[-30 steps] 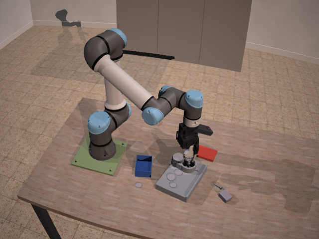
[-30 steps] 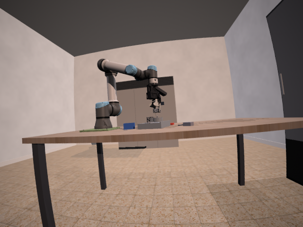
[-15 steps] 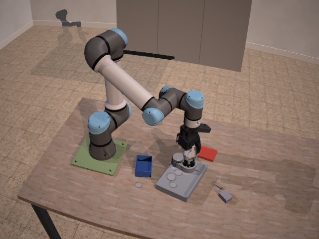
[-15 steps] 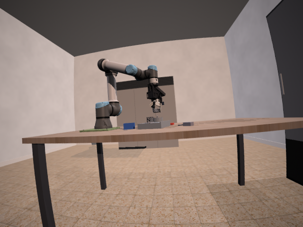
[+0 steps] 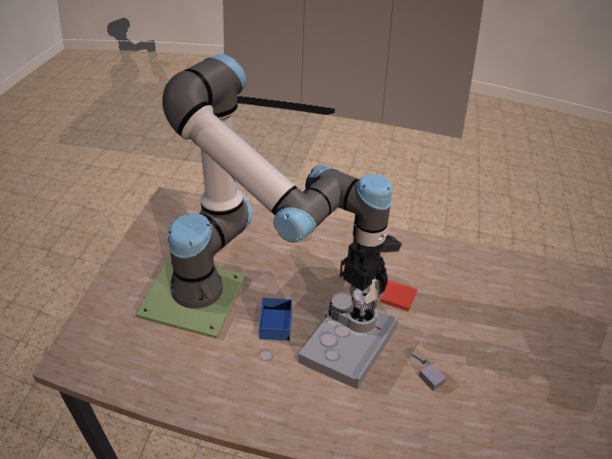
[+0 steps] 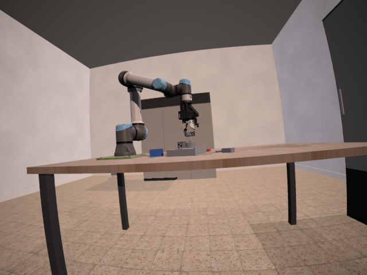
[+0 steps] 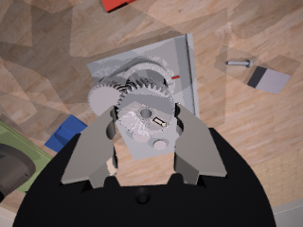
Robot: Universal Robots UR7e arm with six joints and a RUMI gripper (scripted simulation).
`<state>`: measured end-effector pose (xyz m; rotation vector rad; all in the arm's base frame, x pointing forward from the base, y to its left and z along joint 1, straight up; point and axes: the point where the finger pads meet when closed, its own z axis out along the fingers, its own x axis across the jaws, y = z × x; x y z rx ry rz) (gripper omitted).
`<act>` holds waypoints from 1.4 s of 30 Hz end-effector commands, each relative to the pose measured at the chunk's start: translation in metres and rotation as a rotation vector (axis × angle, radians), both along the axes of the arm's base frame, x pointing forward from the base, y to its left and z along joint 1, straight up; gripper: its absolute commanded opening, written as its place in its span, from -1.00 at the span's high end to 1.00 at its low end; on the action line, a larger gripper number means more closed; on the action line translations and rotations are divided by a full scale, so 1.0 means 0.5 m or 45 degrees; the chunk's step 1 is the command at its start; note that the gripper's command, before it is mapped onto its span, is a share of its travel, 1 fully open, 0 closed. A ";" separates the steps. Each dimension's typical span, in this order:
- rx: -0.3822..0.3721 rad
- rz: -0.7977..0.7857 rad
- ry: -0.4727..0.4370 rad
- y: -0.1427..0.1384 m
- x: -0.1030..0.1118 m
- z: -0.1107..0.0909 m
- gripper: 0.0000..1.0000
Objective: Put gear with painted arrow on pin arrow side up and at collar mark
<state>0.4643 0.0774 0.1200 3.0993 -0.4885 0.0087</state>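
Observation:
My gripper (image 7: 146,105) is shut on the grey gear (image 7: 144,115), flat and arrow side up; the pale arrow (image 7: 158,121) lies to the right of its bore. I hold the gear in the air above the grey fixture block (image 5: 348,343), over the round collar (image 5: 362,321). The red mark on the collar (image 7: 175,77) shows beyond the gear in the wrist view. A second gear (image 5: 339,305) sits mounted on the block just left of the collar. The pin is hidden under the held gear. From the side view the gear (image 6: 188,133) hangs well above the block (image 6: 186,150).
A blue bin (image 5: 274,318) stands left of the block, a red pad (image 5: 398,295) behind it. A small grey block (image 5: 431,377) and a bolt (image 5: 418,358) lie to the right. A grey disc (image 5: 266,355) lies in front of the bin. The arm's green base plate (image 5: 190,298) is at the left.

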 end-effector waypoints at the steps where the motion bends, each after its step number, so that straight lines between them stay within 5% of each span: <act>1: 0.001 0.037 -0.002 0.000 0.001 0.001 1.00; 42: 0.000 0.109 -0.002 0.000 0.001 0.001 1.00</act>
